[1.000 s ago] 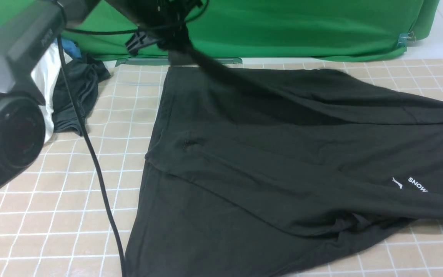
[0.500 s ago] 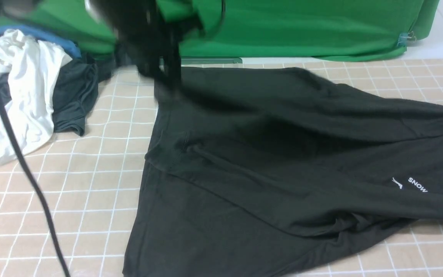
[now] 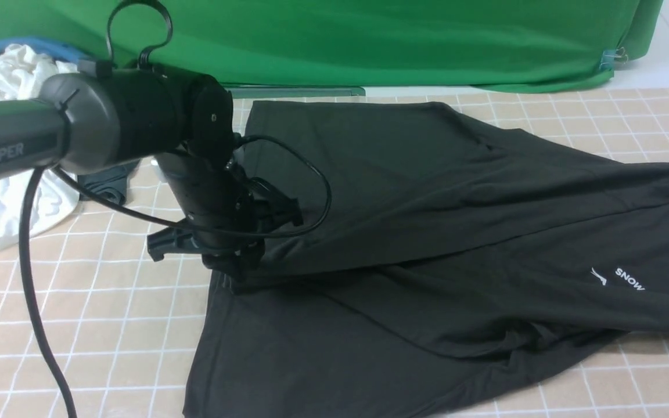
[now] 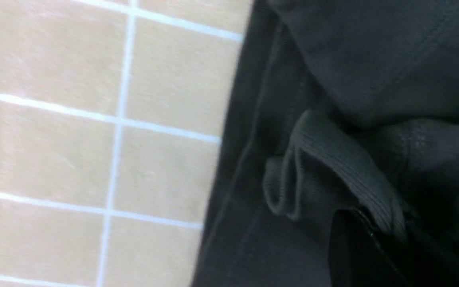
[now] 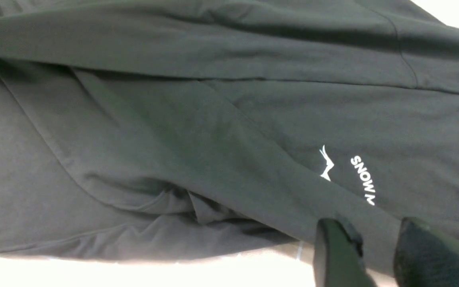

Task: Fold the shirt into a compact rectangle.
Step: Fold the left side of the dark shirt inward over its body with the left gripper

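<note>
Two grippers were at the shirt (image 3: pixel 427 232), which lay spread over the tiled table (image 3: pixel 79 325). It filled the middle and right of the front view, with its white logo (image 3: pixel 619 277) toward the right. The left gripper (image 3: pixel 233 273) pointed down at the shirt's left edge, its jaws closed on a bunched, ribbed fold of the black cloth. From there a long crease ran off to the right, where one layer lay over another. The right gripper (image 5: pixel 371 229) was over the shirt just beside the logo, its fingers partly apart, with flat cloth showing in the gap and nothing visibly pinched. A black cable (image 3: pixel 32 302) hung from the left arm. A white garment (image 3: pixel 9 75) and a dark grey garment (image 3: pixel 105 180) lay heaped at the table's far left, apart from the shirt, before a green cloth (image 3: pixel 369 40).
</note>
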You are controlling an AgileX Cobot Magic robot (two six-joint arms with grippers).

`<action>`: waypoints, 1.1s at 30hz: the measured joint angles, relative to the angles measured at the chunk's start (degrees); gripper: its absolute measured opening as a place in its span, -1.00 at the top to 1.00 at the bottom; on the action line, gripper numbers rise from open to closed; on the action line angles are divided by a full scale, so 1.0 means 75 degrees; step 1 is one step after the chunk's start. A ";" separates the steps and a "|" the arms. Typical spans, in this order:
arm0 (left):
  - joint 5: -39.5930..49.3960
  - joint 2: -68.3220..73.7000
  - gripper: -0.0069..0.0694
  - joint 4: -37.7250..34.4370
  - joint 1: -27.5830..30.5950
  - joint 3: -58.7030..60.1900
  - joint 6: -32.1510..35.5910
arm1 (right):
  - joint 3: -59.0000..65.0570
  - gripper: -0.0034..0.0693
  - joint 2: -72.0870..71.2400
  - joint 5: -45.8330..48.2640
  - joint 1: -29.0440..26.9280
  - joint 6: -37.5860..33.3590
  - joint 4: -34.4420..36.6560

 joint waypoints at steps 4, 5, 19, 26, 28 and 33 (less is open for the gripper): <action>0.0173 -0.0019 0.35 0.0123 0.0000 -0.0082 0.0025 | 0.0000 0.25 0.0000 0.0033 0.0000 -0.0008 0.0000; 0.0264 -0.0043 0.26 0.0178 0.0000 -0.0162 0.0058 | 0.0000 0.25 0.0000 0.0041 0.0000 -0.0008 0.0000; 0.0119 -0.0686 -0.73 0.0244 0.0000 -0.0655 0.0725 | 0.0000 0.25 0.0000 0.0056 0.0000 -0.0013 0.0000; -0.1377 -0.0014 -0.06 0.0178 0.0000 -0.0564 0.0988 | 0.0000 0.25 0.0000 -0.0079 0.0000 -0.0023 0.0000; -0.1116 0.0133 0.27 -0.0105 0.0007 -0.0564 0.1150 | 0.0000 0.25 0.0000 -0.0087 0.0000 -0.0025 0.0000; 0.0100 0.0281 0.75 -0.0749 0.0007 -0.0372 0.1494 | 0.0000 0.25 0.0000 -0.0087 0.0000 -0.0025 0.0000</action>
